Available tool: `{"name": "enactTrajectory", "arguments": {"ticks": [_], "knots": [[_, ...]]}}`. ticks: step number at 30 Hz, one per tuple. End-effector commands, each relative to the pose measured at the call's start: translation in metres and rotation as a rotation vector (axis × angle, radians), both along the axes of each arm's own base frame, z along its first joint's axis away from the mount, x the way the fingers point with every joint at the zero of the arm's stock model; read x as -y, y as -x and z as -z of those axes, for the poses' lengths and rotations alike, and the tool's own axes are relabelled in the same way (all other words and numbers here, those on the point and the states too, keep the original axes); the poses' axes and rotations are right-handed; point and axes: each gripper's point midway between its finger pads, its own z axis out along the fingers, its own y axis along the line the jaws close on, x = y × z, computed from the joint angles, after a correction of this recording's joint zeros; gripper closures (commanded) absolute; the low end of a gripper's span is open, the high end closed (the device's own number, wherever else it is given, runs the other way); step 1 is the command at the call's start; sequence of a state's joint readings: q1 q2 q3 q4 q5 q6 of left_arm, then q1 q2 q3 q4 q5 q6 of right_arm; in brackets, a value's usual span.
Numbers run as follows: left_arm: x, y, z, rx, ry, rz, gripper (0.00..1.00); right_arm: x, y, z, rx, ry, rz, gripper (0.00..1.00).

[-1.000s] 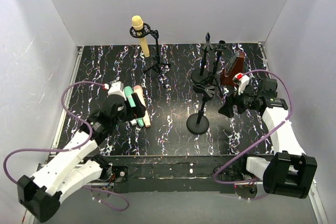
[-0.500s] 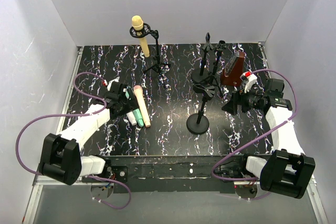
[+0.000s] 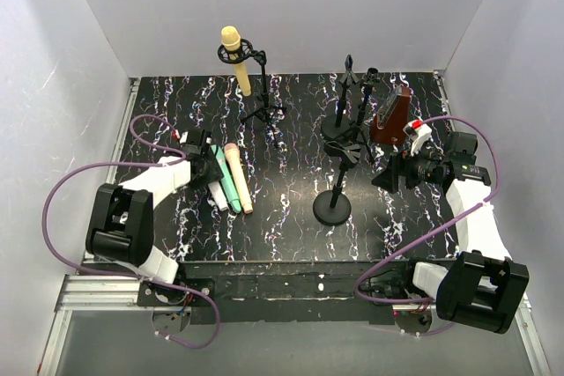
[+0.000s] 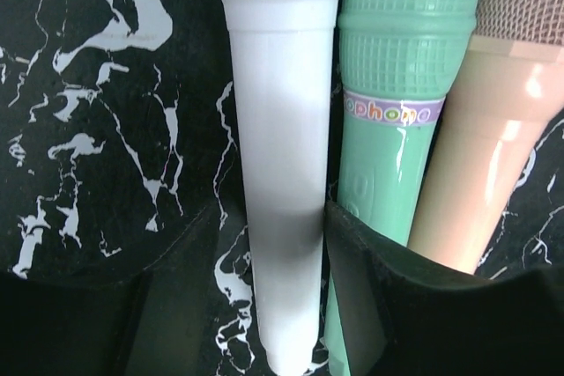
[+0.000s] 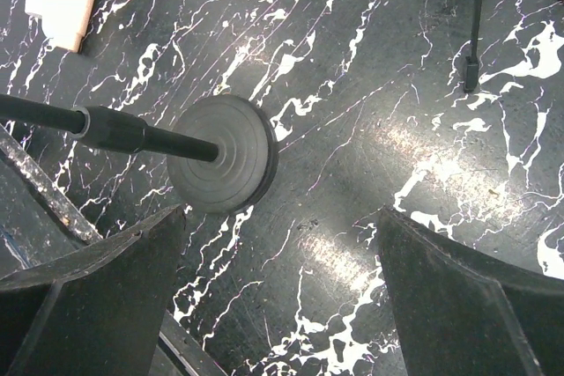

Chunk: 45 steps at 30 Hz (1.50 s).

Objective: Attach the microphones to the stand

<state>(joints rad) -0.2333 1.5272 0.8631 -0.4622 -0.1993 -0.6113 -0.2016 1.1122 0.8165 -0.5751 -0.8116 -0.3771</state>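
a: why is the left claw (image 4: pixel 284 226) down there?
b: its jaws flank the white mic (image 4: pixel 282 85), left of the round stand (image 3: pixel 333 207), likely to lift it. pinched or not, one cannot tell.
a: and the right claw (image 5: pixel 282 235)?
b: spread, empty, just right of the stand.
a: count?
b: four: white mic, green mic (image 4: pixel 397 129) and pink mic (image 4: pixel 493 147) lying together; yellow mic (image 3: pixel 236 61) clipped up, behind-left.

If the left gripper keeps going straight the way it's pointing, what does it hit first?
The white microphone: it lies right inside the open left gripper, with the table just beneath, though depth is hard to judge.
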Motion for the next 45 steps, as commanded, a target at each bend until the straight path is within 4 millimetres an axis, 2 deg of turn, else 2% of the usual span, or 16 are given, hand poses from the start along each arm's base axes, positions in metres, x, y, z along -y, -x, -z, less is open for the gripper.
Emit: {"name": "enactTrajectory", "arguments": {"ticks": [1, 4, 10, 12, 17, 19, 21, 28, 35, 40, 45], "knots": [[-0.003, -0.023, -0.008, 0.055, -0.004, -0.001, 0.51, -0.002, -0.001, -0.008, 0.033, -0.013, -0.019, 0.05], [-0.006, -0.022, 0.001, 0.037, -0.008, -0.008, 0.54, -0.001, -0.001, -0.008, 0.034, -0.013, -0.018, 0.05], [-0.011, -0.018, 0.014, 0.005, -0.01, -0.023, 0.56, -0.001, -0.001, -0.008, 0.031, -0.015, -0.018, 0.05], [-0.013, -0.017, 0.014, 0.013, -0.011, -0.031, 0.64, -0.001, -0.001, -0.007, 0.028, -0.016, -0.018, 0.05], [-0.02, -0.012, 0.009, 0.034, -0.019, -0.05, 0.94, 0.0, -0.001, -0.008, 0.029, -0.019, -0.018, 0.05], [-0.022, -0.012, -0.001, 0.059, -0.024, -0.054, 1.0, 0.0, -0.001, -0.008, 0.029, -0.019, -0.016, 0.05], [-0.026, -0.011, -0.016, 0.098, -0.036, -0.056, 1.0, 0.0, -0.001, -0.009, 0.034, -0.022, -0.017, 0.05], [-0.028, 0.002, -0.101, 0.345, -0.003, -0.024, 1.0, 0.0, 0.001, -0.011, 0.039, -0.033, -0.024, 0.05], [-0.001, 0.031, -0.188, 0.636, 0.126, 0.169, 1.0, 0.006, 0.004, -0.021, 0.083, -0.016, -0.014, 0.05], [0.036, 0.048, -0.281, 0.923, 0.275, 0.379, 1.0, 0.012, 0.005, -0.054, 0.167, -0.011, 0.006, 0.05], [0.07, 0.056, -0.344, 1.037, 0.406, 0.567, 1.0, 0.02, 0.01, -0.097, 0.233, 0.063, 0.003, 0.04]]}}
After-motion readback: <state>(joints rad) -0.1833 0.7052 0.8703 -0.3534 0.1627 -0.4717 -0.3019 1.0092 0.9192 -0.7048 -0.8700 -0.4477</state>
